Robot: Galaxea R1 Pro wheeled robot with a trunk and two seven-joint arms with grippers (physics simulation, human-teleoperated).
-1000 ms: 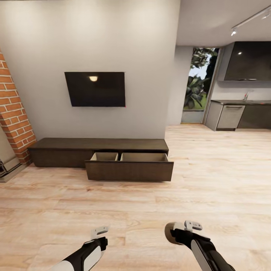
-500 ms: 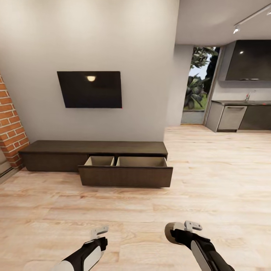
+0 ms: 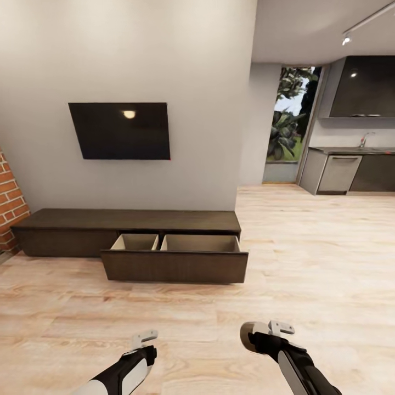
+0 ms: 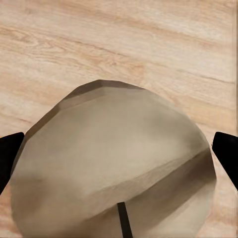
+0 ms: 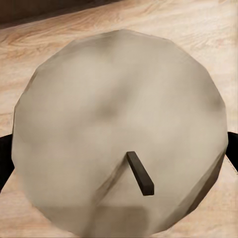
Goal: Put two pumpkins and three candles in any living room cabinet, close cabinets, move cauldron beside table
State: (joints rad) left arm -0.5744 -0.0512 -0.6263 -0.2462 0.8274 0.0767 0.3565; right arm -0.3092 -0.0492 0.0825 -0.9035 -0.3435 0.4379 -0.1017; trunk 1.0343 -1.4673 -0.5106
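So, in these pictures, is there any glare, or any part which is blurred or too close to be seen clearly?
Head view: sharp overall; a small lamp reflection glares on the black wall-mounted television screen, and the open drawer of the long dark brown wooden cabinet is clear. Left wrist view: a cream-white round candle sits very close, soft and shaded. Right wrist view: another cream-white candle looks blurred.

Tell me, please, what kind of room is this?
Likely an open-plan living room: a wall-mounted television, a long low cabinet with its drawer open, and a kitchen counter beyond the wood floor.
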